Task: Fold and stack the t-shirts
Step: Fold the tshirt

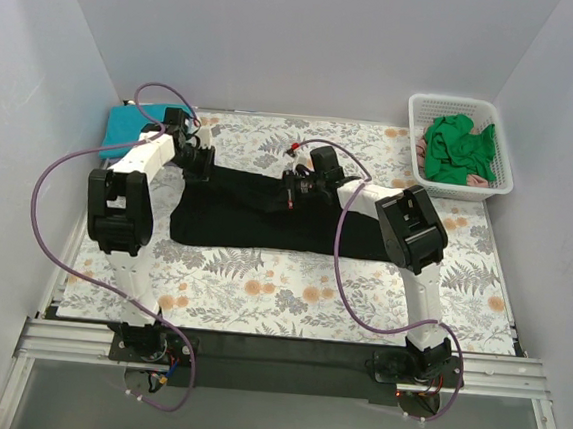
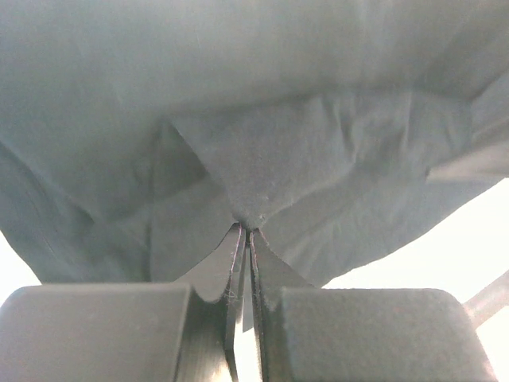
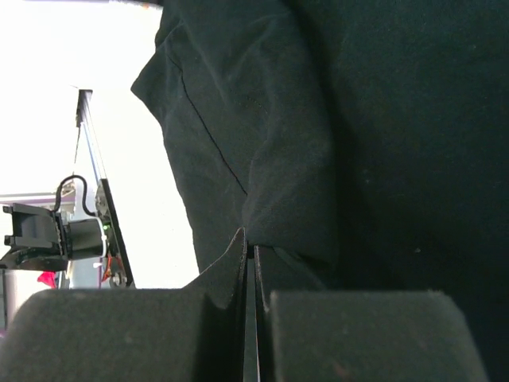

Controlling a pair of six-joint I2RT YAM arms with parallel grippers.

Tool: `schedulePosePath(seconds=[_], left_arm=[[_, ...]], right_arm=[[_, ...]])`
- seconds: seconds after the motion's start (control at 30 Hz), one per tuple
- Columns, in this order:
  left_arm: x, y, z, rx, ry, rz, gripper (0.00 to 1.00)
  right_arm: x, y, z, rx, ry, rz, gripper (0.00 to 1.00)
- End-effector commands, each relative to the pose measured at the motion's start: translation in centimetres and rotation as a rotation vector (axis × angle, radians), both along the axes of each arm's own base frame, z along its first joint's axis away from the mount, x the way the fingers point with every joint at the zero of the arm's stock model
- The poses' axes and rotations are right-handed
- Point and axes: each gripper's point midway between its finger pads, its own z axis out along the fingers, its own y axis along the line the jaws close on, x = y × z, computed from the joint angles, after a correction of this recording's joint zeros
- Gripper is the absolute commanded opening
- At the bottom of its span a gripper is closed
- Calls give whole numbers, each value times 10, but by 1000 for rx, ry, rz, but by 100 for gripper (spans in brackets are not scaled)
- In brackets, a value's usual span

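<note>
Both claws are pinched tight on cloth: the left gripper (image 2: 245, 232) and right gripper (image 3: 248, 243) each clamp a fold of the black shirt (image 1: 265, 228). It lies spread across the middle of the cover (image 1: 289, 295), held along its far edge. A teal shirt (image 1: 126, 120) sits at the far left corner, and green shirts (image 1: 458, 149) fill the basket (image 1: 501, 185) at the far right corner. For a clean fold, I judge both arms should travel level and together toward the near edge, keeping the hem taut and letting go only once the edges meet.
</note>
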Motion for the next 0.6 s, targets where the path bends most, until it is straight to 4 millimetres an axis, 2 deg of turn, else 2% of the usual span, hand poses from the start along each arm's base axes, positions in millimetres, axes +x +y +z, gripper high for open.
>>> schedulePosePath(seconds=[0.0, 0.07, 0.23, 0.37, 0.57], left_arm=[[-28, 5, 21, 23, 5, -9, 0], [-39, 12, 13, 68, 32, 9, 0], [-50, 20, 6, 107, 63, 31, 0], [-44, 27, 7, 141, 43, 55, 0], [-31, 36, 12, 185, 38, 74, 0]], right_arm=[[-2, 3, 6, 39, -4, 26, 1], [-5, 1, 5, 37, 3, 30, 1], [-13, -2, -1, 28, 33, 34, 1], [-20, -1, -3, 26, 47, 44, 1], [-24, 2, 7, 42, 55, 55, 1]])
